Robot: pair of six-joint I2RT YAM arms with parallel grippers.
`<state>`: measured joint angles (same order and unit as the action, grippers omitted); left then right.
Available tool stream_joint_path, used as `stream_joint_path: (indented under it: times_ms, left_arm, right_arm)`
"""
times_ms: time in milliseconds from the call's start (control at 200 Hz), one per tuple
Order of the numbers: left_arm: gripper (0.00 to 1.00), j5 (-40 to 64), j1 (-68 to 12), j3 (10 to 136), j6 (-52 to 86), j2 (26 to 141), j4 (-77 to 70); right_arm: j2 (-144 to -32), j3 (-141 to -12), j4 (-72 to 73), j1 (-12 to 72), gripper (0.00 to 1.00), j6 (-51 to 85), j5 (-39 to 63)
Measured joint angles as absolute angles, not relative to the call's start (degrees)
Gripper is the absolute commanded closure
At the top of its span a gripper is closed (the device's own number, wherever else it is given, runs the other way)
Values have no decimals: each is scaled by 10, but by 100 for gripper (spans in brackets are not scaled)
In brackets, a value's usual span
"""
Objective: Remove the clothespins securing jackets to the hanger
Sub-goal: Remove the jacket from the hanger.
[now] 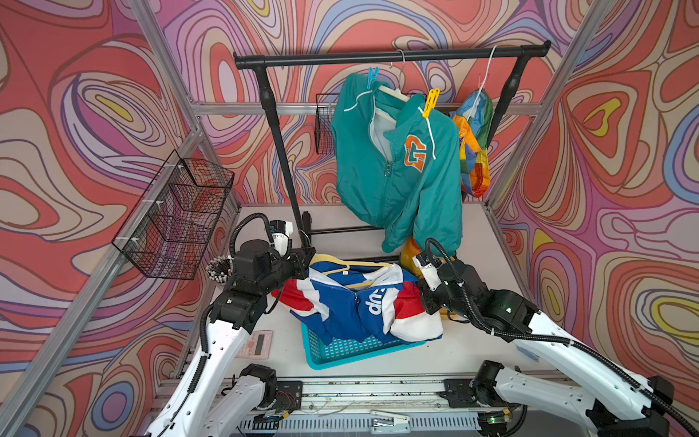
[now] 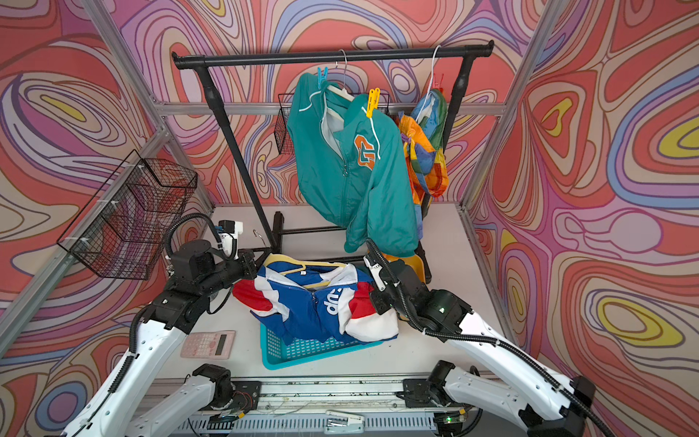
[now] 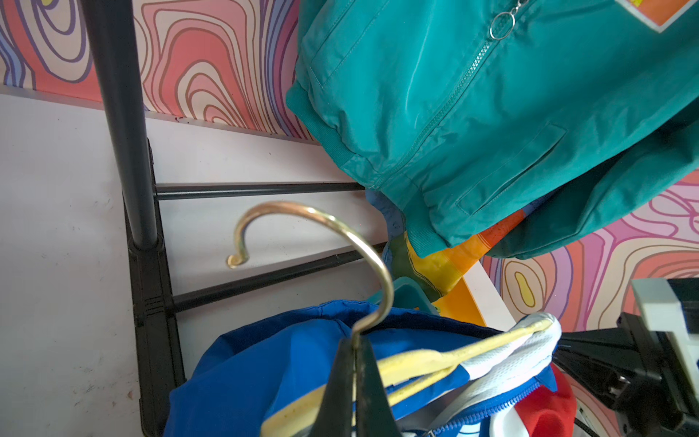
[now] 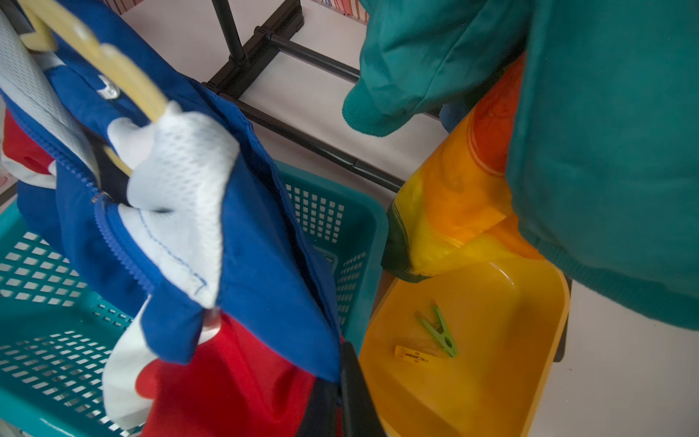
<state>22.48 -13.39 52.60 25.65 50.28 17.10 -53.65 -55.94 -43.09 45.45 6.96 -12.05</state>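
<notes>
- Clamps the left hand (image 3: 355, 342) shut on the neck of the hanger (image 3: 427, 359), just under its brass hook (image 3: 321, 219).
- Carries the blue jacket (image 1: 340, 302) on that hanger, low over the basket (image 1: 329, 352); no pin to be seen on it in any view.
- Up by the rail (image 1: 340, 57), well above and beyond both hands: the blue pin (image 1: 372, 77), clipped on one shoulder of the teal jacket (image 1: 397, 170), standing near upright, about midway between the two arms.
- Keeps the right hand (image 4: 342, 374) closed too, pinching, as far as can be made out, the blue shoulder cloth of the blue jacket, at its edge with the red, just beside the bin (image 4: 510, 359).
- In the bin, lying flat and just beside each other: a green pin (image 4: 438, 333) and a spare yellow pin (image 4: 410, 353).
- High above the right hand: the yellow pin (image 1: 431, 102) on the teal jacket's other shoulder, long axis tilted, mouth down on the cloth, handles up; judged the nearer reach for the right arm, upward and away, once that hand is freed.
- Farthest right: the rainbow jacket (image 1: 472, 151), bunched on its own hanger; seemingly a reddish pin (image 2: 438, 80) near its top, too small to be sure.
</notes>
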Motion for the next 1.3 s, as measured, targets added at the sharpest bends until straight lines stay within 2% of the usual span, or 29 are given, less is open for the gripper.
stream_joint_path:
  times_ms: [456,1217,1242,1302]
  left_arm:
    - [100,204,-127,526,304,508,163]
    - [100,207,-96,554,376,520,110]
    - [100,208,-95,554,376,520,109]
    - [100,210,-93,554,376,520,108]
  right_arm:
    - [-508,-526,-410,455,100,138,-82]
    - [-531,-510,-423,455,100,186,-45]
    - [-533,-514,-425,455,97,185,-44]
    - [-536,-530,-430,455,82,186,-44]
